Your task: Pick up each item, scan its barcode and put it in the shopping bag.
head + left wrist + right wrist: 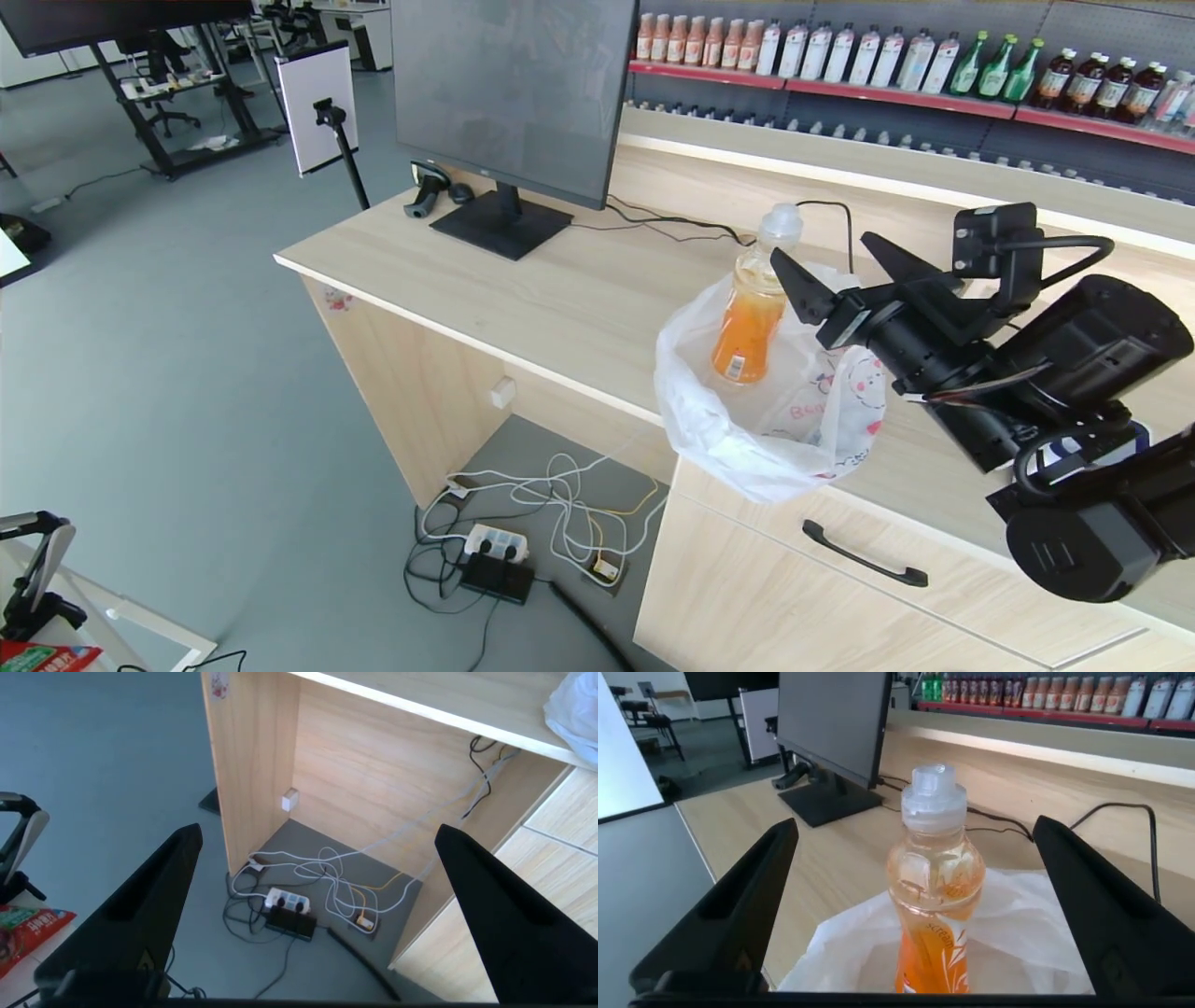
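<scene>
**Head view:** Your right tool [829, 257] hangs over the bench [560, 289] with its fingers spread wide, gripping nothing, just beside the orange drink bottle [750, 322]. The bottle stands nearly upright inside the white shopping bag [766, 429], which sits at the bench's front edge. A monitor [513, 93] and a handheld scanner [425, 191] sit farther back, toward the bench's left end.

**Left wrist view:** Your left tool [318, 859] is open and empty, held high over the grey floor [93, 747]. It faces the power strip [290, 905] and loose cables [346, 882] under the bench.

**Right wrist view:** The right tool's open fingers frame the bottle's capped neck without touching it. The bag lies crumpled around the bottle's lower half.
</scene>
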